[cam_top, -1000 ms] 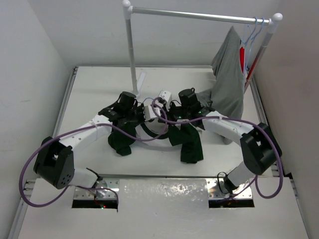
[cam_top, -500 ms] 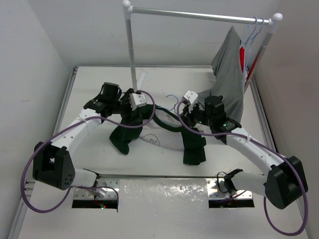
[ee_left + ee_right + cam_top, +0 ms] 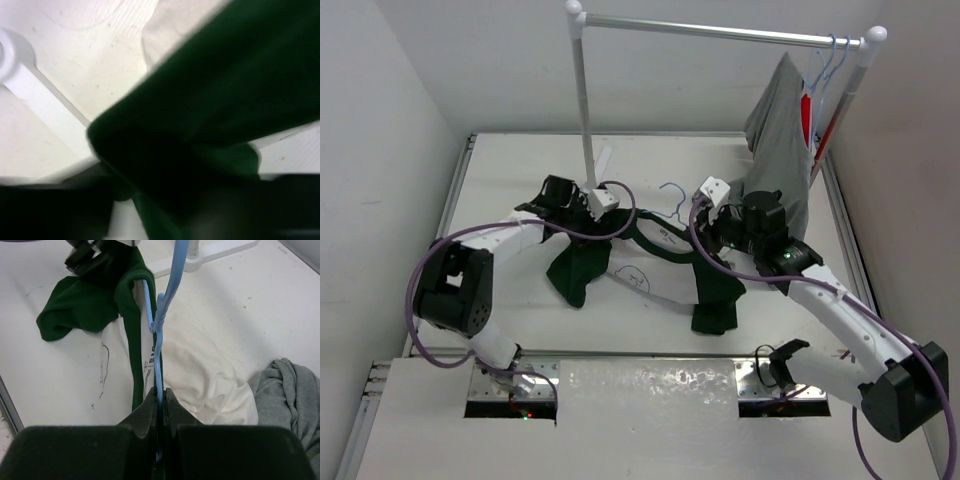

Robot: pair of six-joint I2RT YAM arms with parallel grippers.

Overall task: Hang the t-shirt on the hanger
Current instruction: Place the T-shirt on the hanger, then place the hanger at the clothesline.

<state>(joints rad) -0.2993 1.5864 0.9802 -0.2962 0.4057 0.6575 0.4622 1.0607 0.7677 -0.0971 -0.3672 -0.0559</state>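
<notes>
Currently, t-shirt [image 3: 650, 278] spread on desk [image 3: 510, 165] centre, hanger [image 3: 159, 360] at its collar, hook free toward rear edge, right pincer [image 3: 159, 392] clamped on hanger wire, left pincer [image 3: 615, 220] at green shoulder, gap indiscernible, open desk leftward.

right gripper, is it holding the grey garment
No, the right gripper is shut on the blue hanger, not the grey garment.
</notes>
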